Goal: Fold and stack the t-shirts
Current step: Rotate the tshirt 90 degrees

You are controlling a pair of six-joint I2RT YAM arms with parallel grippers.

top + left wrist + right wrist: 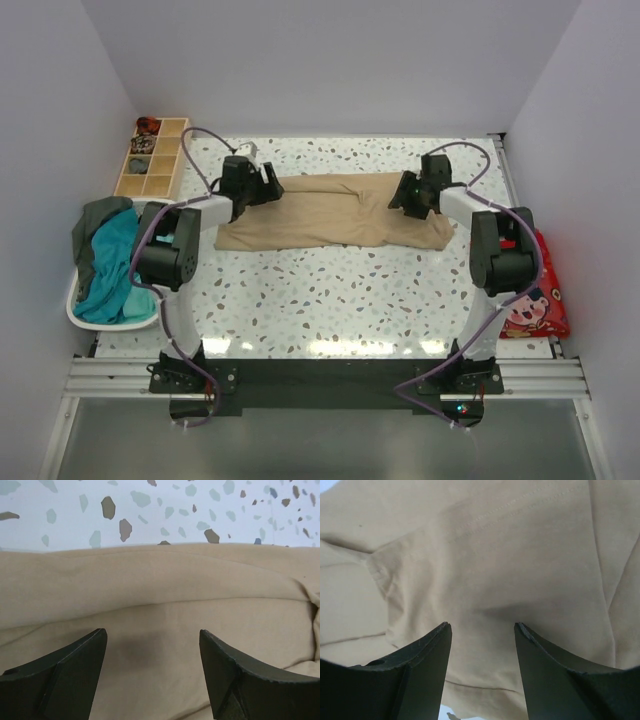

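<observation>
While the beige shirt (335, 212) lies flattened into a long band across the far half of the desk (330, 300), both hands are positioned over it. The left hand (268, 183) is over the band's left end, near its far edge. Its fingers are spread apart with nothing between them and cloth directly below. The right hand (400, 195) is over the right part of the band, where a seam and stitched hem show in the wrist view. Its fingers are likewise spread and grip nothing. Whether the fingertips touch the cloth cannot be determined for either hand. A white basket (75, 310) sits at the desk's left edge. It contains a teal shirt (112, 270), with a dark grey-green shirt (95, 222) on its far side, draped over the rim. A wooden tray (150, 160) with compartments stands at the far left corner. A red pouch (535, 290) lies at the right edge.
</observation>
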